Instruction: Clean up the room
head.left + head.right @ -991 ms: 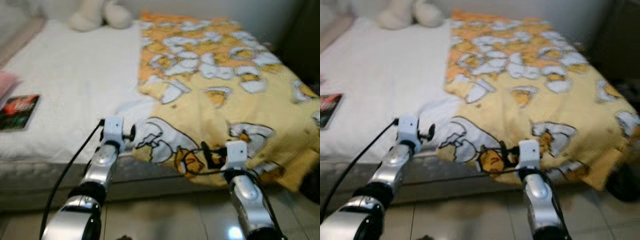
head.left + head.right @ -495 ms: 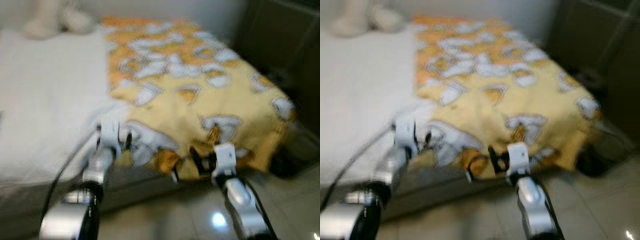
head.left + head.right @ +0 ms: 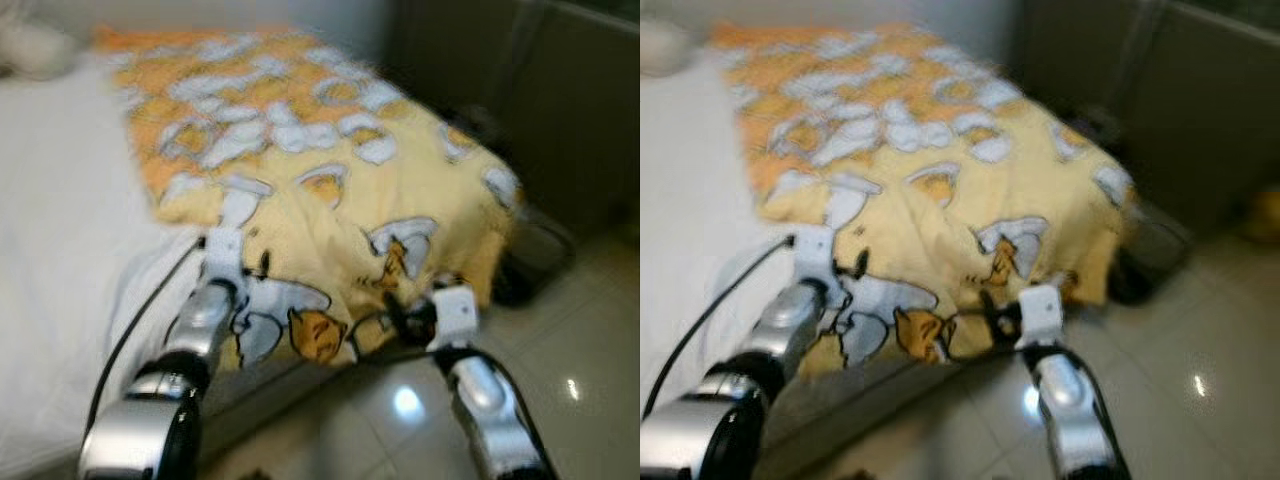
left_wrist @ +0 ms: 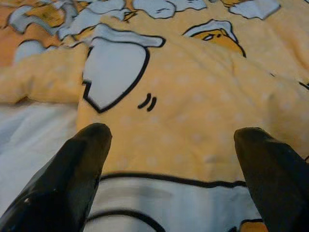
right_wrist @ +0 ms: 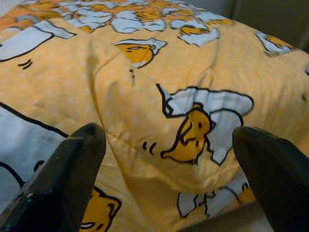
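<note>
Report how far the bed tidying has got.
Done: nothing that shows. The yellow blanket lies rumpled over one side of the bed, the white sheet bare beside it. In hand: the left claw and right claw hover open over the blanket's near edge, gripping nothing. Left: grasping and spreading it.

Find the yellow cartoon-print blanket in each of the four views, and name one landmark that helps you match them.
Left eye view: yellow blanket across the bed's right half, hanging over the near edge.
Right eye view: the same.
Left wrist view: under the open fingers.
Right wrist view: under the open fingers.
Shared landmark: yellow character in a white shell.
</note>
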Robot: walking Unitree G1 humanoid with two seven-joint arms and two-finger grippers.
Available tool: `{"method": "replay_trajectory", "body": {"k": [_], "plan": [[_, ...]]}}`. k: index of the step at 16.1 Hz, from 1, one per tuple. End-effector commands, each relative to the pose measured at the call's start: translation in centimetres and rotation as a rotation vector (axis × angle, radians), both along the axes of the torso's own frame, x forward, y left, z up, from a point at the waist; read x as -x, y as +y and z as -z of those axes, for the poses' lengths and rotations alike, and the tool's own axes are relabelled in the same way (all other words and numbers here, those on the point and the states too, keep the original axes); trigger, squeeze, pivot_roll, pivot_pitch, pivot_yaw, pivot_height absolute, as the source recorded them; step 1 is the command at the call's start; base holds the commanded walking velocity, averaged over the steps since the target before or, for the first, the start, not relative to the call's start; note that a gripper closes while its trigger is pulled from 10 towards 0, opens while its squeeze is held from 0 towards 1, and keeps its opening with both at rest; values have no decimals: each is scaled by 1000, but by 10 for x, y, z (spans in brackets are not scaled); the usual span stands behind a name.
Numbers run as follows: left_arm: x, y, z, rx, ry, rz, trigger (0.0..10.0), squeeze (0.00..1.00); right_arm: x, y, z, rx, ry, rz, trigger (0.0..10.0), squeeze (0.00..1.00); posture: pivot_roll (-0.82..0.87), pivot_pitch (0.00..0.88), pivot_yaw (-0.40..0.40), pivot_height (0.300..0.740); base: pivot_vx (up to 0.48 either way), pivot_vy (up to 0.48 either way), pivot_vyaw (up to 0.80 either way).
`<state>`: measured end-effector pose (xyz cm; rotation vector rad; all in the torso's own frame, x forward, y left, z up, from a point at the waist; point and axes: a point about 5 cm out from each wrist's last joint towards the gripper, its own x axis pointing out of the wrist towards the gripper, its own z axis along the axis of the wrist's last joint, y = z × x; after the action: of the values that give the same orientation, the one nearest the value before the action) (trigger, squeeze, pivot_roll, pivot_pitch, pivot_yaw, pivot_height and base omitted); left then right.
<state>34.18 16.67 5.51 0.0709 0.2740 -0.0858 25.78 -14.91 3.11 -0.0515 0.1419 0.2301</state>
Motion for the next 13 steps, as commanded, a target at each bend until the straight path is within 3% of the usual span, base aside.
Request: {"method": "replay_trajectory", "body": {"k": [1, 5, 7, 8, 10, 13], "plan": [[-1, -6, -1, -23, 0, 31, 10000, 0, 2, -10, -3, 21, -20, 35, 10000, 0, -15, 0, -5, 740, 0, 480, 0], [7, 4, 13, -67, 75, 7, 10000, 0, 6, -10, -1, 22, -9, 29, 10000, 0, -18, 0, -5, 740, 0, 0, 0], [30, 14, 43, -147, 239, -30, 10000, 0, 12, -9, -4, 14, -17, 24, 10000, 0, -16, 0, -20, 740, 0, 0, 0], [35, 18, 49, -145, 265, -74, 10000, 0, 15, -9, -4, 9, -16, 20, 10000, 0, -24, 11, -28, 740, 0, 0, 0], [31, 31, 35, -81, 113, -202, 10000, 0, 42, -11, -7, 22, 0, -28, 10000, 0, -73, 116, -81, 740, 0, 0, 0], [48, 28, 54, -90, 173, -220, 10000, 0, 70, -9, 0, 34, 80, -88, 10000, 0, -118, 138, -117, 740, 0, 0, 0]]}}
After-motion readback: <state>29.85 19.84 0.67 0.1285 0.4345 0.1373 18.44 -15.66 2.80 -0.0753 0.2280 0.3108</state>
